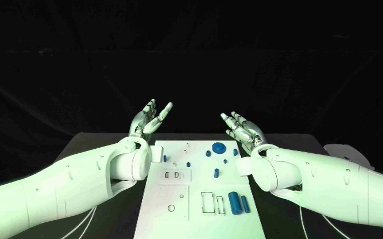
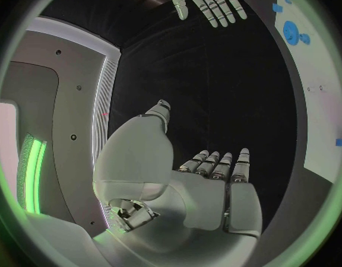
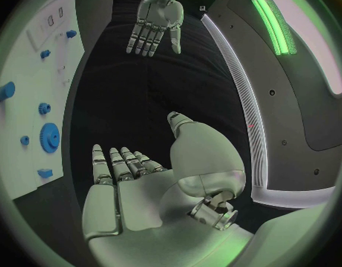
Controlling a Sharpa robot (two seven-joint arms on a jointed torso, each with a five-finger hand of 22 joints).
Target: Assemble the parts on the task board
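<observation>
Here, left hand (image 1: 149,118) and right hand (image 1: 243,128) spread, holding nothing, task board (image 1: 191,217) edges hidden behind both forearms

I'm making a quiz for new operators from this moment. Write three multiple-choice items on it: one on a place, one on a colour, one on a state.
1. Where does the large blue gear sit on the task board?
A. near the far edge
B. at the near edge
C. off the board

2. What colour are the parts?
A. red
B. blue
C. yellow

3. What does the left hand hold?
A. a gear
B. a peg
C. nothing

Answers: 1 A, it lies toward the board's far end, between the two hands; 2 B, every piece on the white plate is blue; 3 C, like the right hand, it hangs with fingers apart, empty.
</observation>
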